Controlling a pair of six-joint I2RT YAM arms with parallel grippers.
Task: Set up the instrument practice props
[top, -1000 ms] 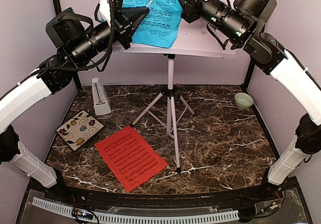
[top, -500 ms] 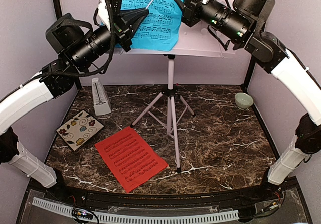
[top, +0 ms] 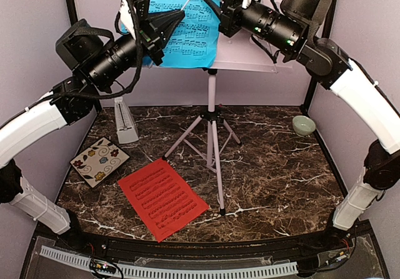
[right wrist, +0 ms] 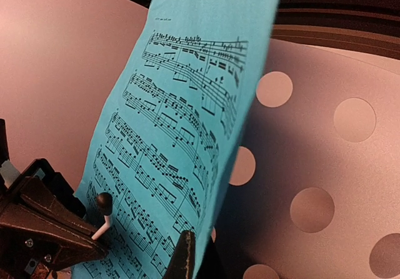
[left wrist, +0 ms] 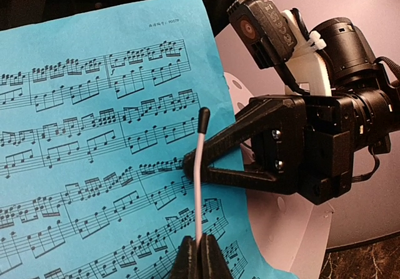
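Lilac walls [top: 262, 85], dark marbled table [top: 275, 172]. At 12 o'clock the blue printed music sheet [left wrist: 94, 135] stands against the white perforated tripod music stand [top: 212, 116], its top cut off and the desk half masked by the arms. The left gripper [left wrist: 195, 254] is clamped on a thin white black-tipped rod [left wrist: 199, 166]. The right gripper [left wrist: 190, 163] pinches the sheet's right edge. The red-orange printed music sheet [top: 162, 197] lies at 7 o'clock, pale grey pyramid metronome [top: 125, 121] at 9, floral square coaster [top: 99, 161] at 8, small green bowl [top: 304, 126] at 3.

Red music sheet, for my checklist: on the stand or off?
Off: the red music sheet lies flat on the table near the stand's legs.
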